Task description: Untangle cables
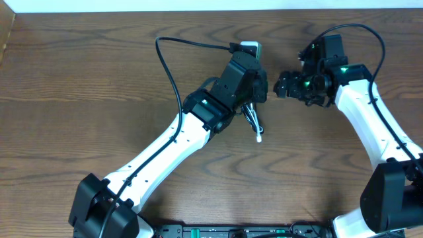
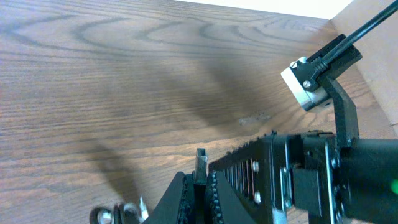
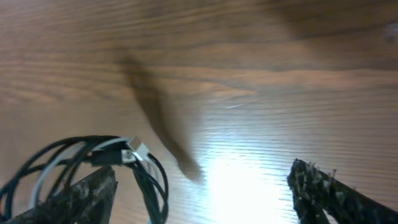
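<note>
While right end effector [image 3: 202, 177] gapes, left arm [image 1: 165, 149] outstretched, left end effector [image 2: 200, 178] clenched, seemingly on cables [image 3: 99, 155].

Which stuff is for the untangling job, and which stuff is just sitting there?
For the job: cables, black and white; left claw, shut on them; right claw, open.
Just there: wooden table; thick black arm wire.

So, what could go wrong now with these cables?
The left claw is shut on the cables right at a plug; a pull might slip it free. The black and white strands loop together beside the open right claw; closing there may grab both and tighten the tangle.
</note>
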Available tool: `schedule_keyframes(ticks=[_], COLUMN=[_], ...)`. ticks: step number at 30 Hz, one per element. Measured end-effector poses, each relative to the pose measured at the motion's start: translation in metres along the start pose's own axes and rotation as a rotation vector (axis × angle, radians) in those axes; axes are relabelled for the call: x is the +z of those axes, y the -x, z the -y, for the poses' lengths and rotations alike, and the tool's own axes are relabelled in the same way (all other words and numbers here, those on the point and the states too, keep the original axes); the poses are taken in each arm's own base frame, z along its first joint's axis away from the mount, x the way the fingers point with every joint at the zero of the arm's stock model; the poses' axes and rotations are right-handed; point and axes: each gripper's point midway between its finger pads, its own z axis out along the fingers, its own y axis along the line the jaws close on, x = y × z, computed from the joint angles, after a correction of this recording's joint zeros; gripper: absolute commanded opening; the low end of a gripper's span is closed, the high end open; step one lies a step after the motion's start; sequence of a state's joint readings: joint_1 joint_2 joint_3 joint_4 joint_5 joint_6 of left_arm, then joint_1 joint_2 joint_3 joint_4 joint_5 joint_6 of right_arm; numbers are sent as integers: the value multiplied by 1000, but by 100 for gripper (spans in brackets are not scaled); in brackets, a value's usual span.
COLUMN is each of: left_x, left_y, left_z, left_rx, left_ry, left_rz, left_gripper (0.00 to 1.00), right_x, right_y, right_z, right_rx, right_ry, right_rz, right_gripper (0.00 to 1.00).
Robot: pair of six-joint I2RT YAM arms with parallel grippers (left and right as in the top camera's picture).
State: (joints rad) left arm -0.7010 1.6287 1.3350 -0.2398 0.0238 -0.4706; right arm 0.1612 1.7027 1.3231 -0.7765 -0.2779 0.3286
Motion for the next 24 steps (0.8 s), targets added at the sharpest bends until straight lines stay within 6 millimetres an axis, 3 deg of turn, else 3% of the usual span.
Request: schedule_keyframes(ticks=[8,12,16,24], left_x=[1,0,-1,-6], left_y=[7,17,22,25], left_z=[-22,-45,-55,-59], left_rx=[-48,-139,-199,-290], left_ry=[43,68,36,-89], left_rz=[4,11,-7,-74], left_gripper=[7,7,7,8], right_x=[0,-1,-4,-8], right_y=[-10,-17,-26,-46], right_z=[-12,-23,-39,-76], right_rx=[-99,-227,-385,-697], right_ry=[61,134,238,408], right_rz=[-42,-67,-83,-77], right_gripper=[83,83,80,62])
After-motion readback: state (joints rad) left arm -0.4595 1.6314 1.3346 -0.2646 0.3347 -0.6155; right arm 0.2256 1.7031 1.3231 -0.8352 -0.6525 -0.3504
